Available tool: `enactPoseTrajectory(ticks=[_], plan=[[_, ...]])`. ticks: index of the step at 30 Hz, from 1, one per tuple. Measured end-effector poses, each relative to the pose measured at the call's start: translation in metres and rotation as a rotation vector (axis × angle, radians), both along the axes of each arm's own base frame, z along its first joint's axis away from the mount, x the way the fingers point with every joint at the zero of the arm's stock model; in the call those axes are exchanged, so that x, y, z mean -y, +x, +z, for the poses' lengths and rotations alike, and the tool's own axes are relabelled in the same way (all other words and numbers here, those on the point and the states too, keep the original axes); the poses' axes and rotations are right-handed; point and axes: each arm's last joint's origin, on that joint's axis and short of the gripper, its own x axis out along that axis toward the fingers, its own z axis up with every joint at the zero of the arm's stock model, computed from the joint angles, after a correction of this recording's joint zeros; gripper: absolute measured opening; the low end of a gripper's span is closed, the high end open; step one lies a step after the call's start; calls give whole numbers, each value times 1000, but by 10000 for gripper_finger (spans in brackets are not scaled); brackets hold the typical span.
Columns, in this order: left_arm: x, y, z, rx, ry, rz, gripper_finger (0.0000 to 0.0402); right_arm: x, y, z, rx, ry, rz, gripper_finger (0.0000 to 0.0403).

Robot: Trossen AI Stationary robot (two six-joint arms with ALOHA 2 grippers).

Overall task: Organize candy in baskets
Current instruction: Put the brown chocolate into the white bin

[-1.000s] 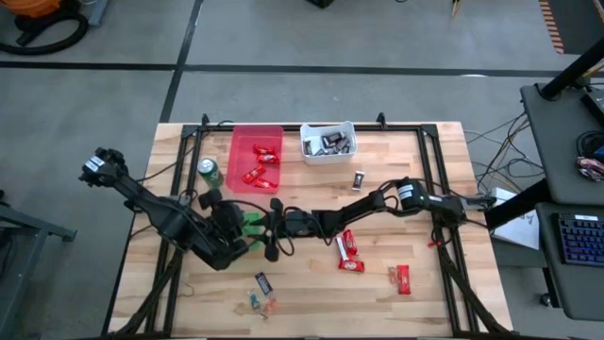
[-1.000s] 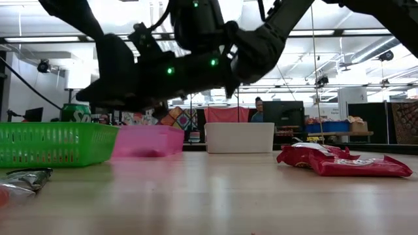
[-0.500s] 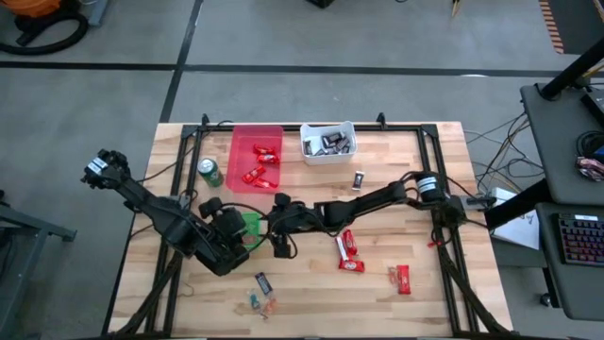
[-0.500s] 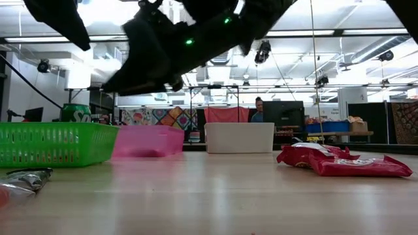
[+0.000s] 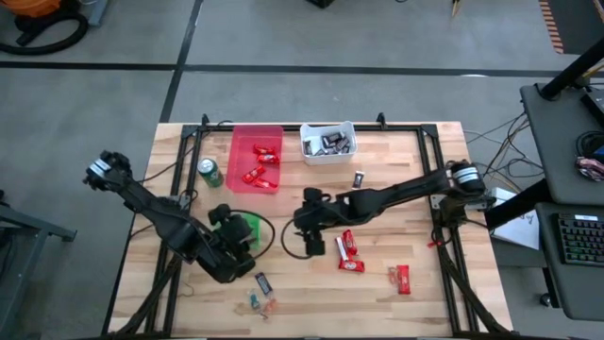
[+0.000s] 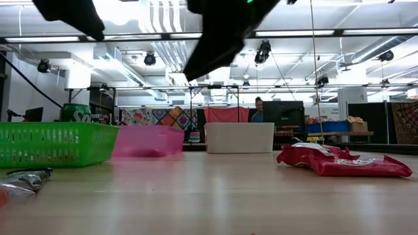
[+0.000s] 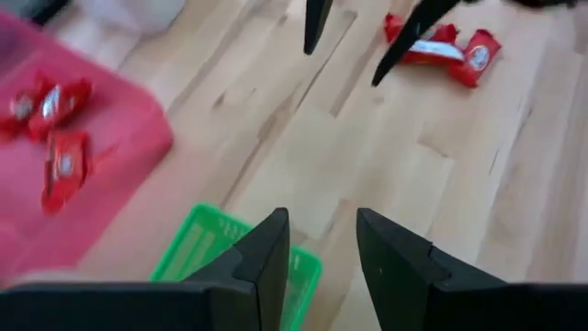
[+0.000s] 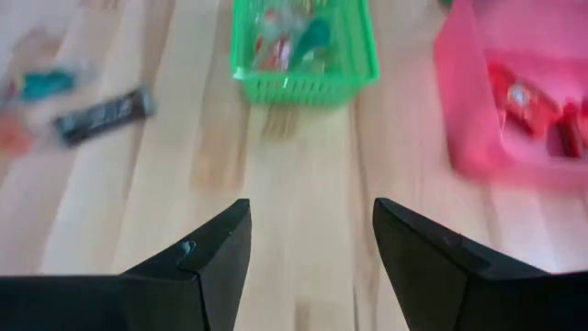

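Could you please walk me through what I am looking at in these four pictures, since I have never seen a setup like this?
These show two dark robot arms at a wooden table, sorting candy. One camera looks straight down, one sits at table height, and one rides on each wrist. From above, the left gripper hangs by the green basket; the right gripper hovers mid-table, fingers open and empty. The left holds nothing either. At the back stand a red basket with red bars and a white basket with dark bars, plus a green soda can. Loose red bars and small pieces lie on the wood.
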Motion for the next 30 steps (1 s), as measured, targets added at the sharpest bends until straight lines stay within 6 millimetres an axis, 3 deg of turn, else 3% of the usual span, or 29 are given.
enactPoseTrajectory(ticks=[5,12,19,30], plan=[[8,14,-9,-1,104,-93,113,2,-28,8,-159,50,-80,219],[19,36,-24,-11,287,-156,113,9,-68,0,-517,79,-280,219],[26,51,-36,-82,375,-207,113,21,-91,-13,-643,-102,-473,219],[25,53,-34,-126,456,-268,108,91,-112,-40,-664,-233,-862,219]])
